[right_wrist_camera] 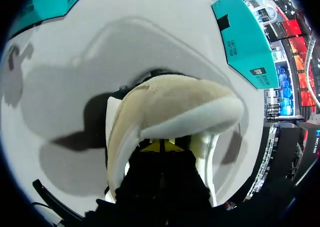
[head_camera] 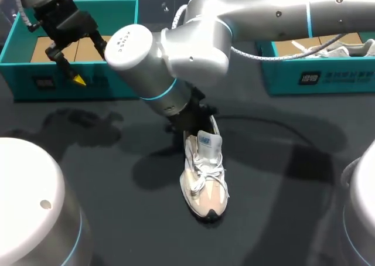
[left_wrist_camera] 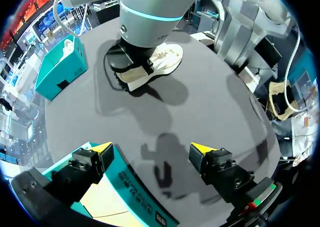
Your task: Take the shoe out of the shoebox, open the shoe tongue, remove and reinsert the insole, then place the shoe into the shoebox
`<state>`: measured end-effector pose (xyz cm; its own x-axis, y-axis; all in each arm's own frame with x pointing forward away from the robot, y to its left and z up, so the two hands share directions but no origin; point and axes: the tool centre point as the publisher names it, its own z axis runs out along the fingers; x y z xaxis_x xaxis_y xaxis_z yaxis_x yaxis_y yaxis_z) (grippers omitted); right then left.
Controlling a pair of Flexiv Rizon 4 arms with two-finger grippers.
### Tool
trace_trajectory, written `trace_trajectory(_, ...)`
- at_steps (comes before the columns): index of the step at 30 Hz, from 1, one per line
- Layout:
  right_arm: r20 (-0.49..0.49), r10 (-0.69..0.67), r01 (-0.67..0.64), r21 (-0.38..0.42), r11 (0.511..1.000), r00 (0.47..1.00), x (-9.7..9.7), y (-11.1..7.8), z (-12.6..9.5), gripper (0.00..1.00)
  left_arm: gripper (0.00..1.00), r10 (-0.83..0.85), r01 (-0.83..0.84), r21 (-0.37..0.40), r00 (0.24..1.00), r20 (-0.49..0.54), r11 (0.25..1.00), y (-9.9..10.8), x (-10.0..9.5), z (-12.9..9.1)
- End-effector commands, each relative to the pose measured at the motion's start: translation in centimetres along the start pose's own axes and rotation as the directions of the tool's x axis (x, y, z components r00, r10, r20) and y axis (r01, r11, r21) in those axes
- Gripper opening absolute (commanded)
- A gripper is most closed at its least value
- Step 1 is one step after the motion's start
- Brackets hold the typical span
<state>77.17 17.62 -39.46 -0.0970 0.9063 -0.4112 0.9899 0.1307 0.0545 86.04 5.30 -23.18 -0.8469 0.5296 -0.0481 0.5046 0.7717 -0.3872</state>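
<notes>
**Right Gripper Reaches Into Sneaker's Heel at Mid-Table**

A beige-and-white shoe (head_camera: 205,175) stands upright on its sole near the middle of the dark table (head_camera: 281,190), its toe toward the near edge and its heel toward the far edge. The right arm (head_camera: 263,14) reaches in from the far right corner and comes down over the heel. In its wrist view, the right gripper (right_wrist_camera: 161,146) sits inside the shoe's padded collar with its yellow tips drawn together. Nothing can be seen between them, and the shoe's inside is too dark to tell more.

The left gripper (left_wrist_camera: 152,149) hangs over the teal shoebox (head_camera: 105,84) at the far left corner, its fingers spread wide and holding nothing. A second teal box (head_camera: 328,78) at the far right corner holds another white shoe (head_camera: 328,49).
</notes>
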Motion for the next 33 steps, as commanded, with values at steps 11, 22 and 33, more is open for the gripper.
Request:
trace_trajectory(11,0.109,-0.025,0.032,-0.069,0.997,0.994,-1.7,-0.1,-4.0,0.0,1.0,0.001,-0.001,-0.002,1.0,0.0,1.0,0.0,0.1,0.0)
trace_trajectory(22,0.095,-0.031,0.029,0.019,0.999,0.995,-2.0,-0.3,-0.1,0.0,1.0,0.001,-0.001,-0.002,1.0,0.0,1.0,0.0,0.1,0.0)
trace_trajectory(33,-0.035,-0.068,0.067,-0.021,0.998,0.997,-0.8,0.1,0.7,0.0,1.0,0.001,-0.001,-0.002,1.0,0.0,1.0,0.0,0.1,0.0)
